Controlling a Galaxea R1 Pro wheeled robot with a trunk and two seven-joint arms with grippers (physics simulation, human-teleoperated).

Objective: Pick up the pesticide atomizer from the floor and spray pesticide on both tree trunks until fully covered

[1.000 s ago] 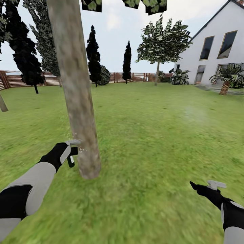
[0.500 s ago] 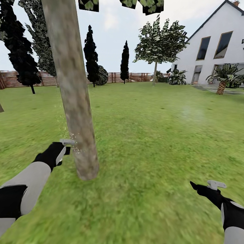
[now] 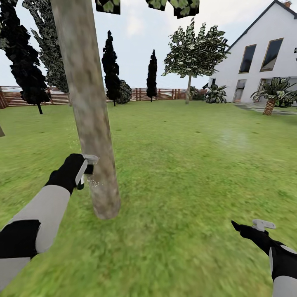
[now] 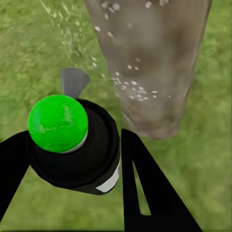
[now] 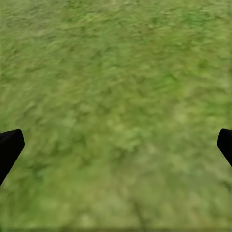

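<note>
Left gripper [image 3: 82, 169]: clamped on pesticide atomizer [image 4: 72, 140], nozzle just beside tree trunk [image 3: 88, 111]
Pesticide [image 4: 128, 87]: whitish speckles on trunk
Right gripper [image 5: 116, 145]: spread over lawn [image 3: 185, 165]

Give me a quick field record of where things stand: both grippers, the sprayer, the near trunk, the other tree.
left gripper: shut on the atomizer, beside the near trunk
atomizer: nozzle aimed at the lower trunk, close to the bark
pesticide: whitish speckles on the lower trunk and in the air next to it; the trunk higher up looks bare
right gripper: open, holding nothing, over grass
second tree: far across the lawn, near the fence; spray state cannot be told
</note>
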